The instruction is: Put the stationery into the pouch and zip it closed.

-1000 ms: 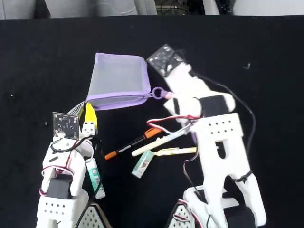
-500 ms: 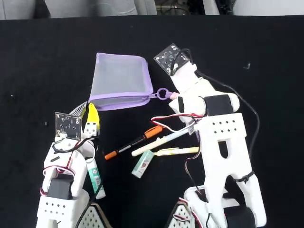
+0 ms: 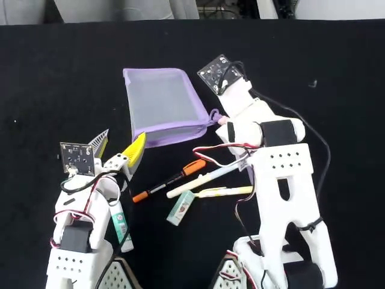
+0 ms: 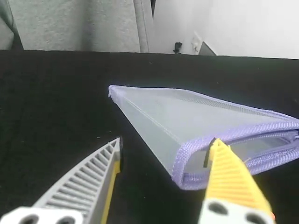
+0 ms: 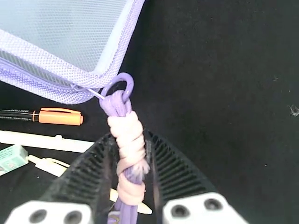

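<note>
The purple mesh pouch (image 3: 162,105) lies at the table's middle, its zip edge turned toward the arms. My right gripper (image 3: 218,118) is at the pouch's right corner, shut on the pink-and-purple zip pull cord (image 5: 126,140), which hangs from the purple ring (image 5: 119,86). My left gripper (image 3: 117,147) stands open just short of the pouch's near left corner (image 4: 187,163), with a grey finger (image 4: 84,186) and a yellow finger (image 4: 231,182). An orange-capped pen (image 3: 171,179), a white pen (image 3: 204,177), a cream pen (image 3: 222,192) and an eraser (image 3: 180,208) lie between the arms.
A green-and-white tube (image 3: 120,226) lies against the left arm's base. The black table (image 3: 337,72) stretches to the right and behind the pouch. The right arm's white body (image 3: 283,180) hangs over the pens' right ends.
The left gripper has opened partway and tilted right. The pouch has swung so that its near left corner moved right. The right gripper stays shut on the pull cord.
</note>
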